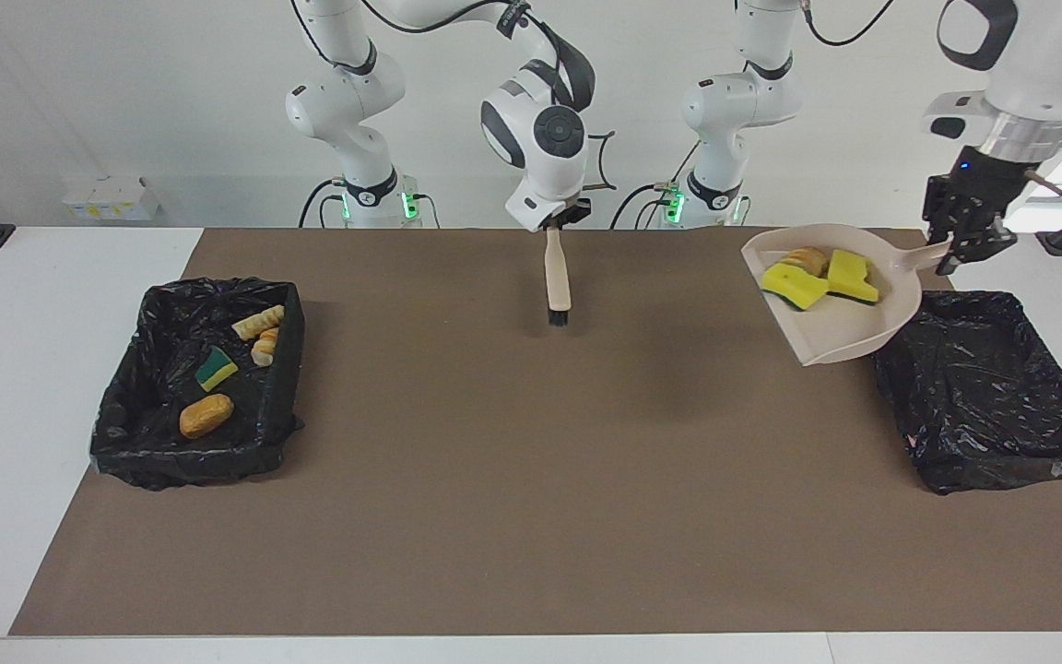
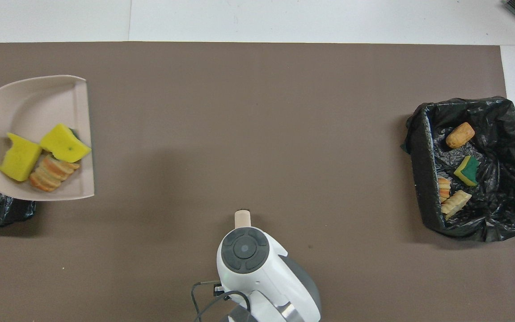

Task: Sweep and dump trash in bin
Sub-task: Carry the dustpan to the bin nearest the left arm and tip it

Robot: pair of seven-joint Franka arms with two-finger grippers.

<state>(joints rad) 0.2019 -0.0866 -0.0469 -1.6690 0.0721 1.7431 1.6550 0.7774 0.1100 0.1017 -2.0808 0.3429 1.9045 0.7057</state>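
Over the left arm's end of the table, the left gripper [image 1: 969, 242] is raised and clamped on the handle of a beige dustpan [image 1: 849, 327]. The pan hangs in the air partly over the rim of an empty black-lined bin [image 1: 992, 397], its open lip toward the table's middle. Three pieces of trash ride in the pan — two yellow sponge chunks [image 1: 794, 286] [image 1: 849, 275] and a striped bread-like piece [image 1: 805, 259], bunched together.

Right gripper [image 1: 557, 219] hangs over the brown mat [image 1: 494, 480] at mid-table, jaws closed on the top of a beige-handled brush [image 1: 557, 277], bristles pointing down, clear of the mat.

Toward the right arm's end, a second black-lined bin [image 1: 125, 452] holds four more scraps — a brown roll [image 1: 206, 415], a green-backed sponge [image 1: 215, 368], two striped pieces [image 1: 258, 322] [image 1: 265, 347].
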